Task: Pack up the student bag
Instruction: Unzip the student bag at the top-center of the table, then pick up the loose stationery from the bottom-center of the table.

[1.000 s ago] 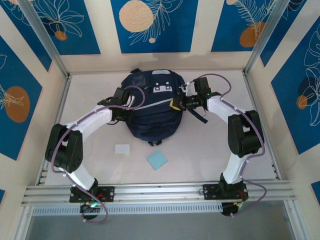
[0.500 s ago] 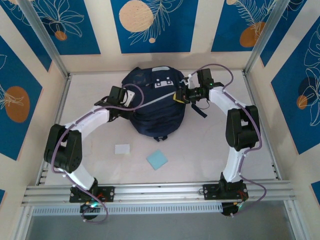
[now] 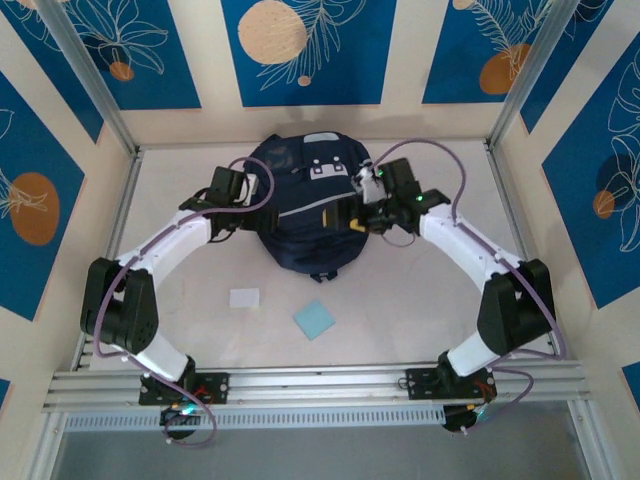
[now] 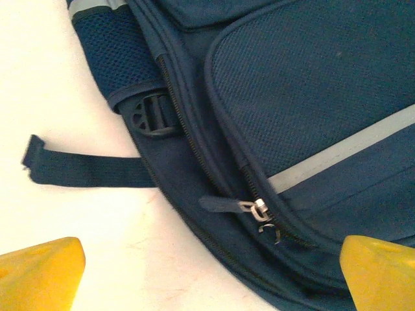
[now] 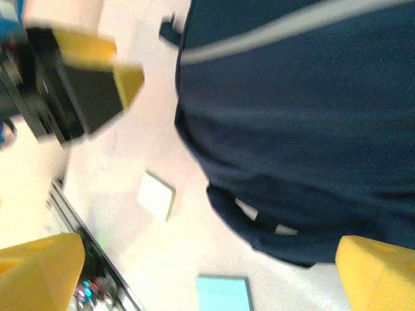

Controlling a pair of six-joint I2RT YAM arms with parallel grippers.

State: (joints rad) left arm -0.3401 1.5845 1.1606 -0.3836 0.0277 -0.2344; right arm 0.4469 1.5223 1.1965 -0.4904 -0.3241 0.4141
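The student bag, navy with grey stripes, lies at the middle back of the table. My left gripper sits at the bag's left side. In the left wrist view, the left gripper is open, its yellow fingertips wide apart over the bag's edge, with a metal zipper pull just ahead. My right gripper hovers over the bag's right front. In the blurred right wrist view, the right gripper is open above the bag and holds nothing.
A white card and a light blue pad lie on the table in front of the bag. A loose dark strap and a buckle trail from the bag's side. Frame rails and walls enclose the table.
The bag has slid a little toward the back wall. My right gripper rose a little over the bag's right front. My left gripper shifted slightly back and left.
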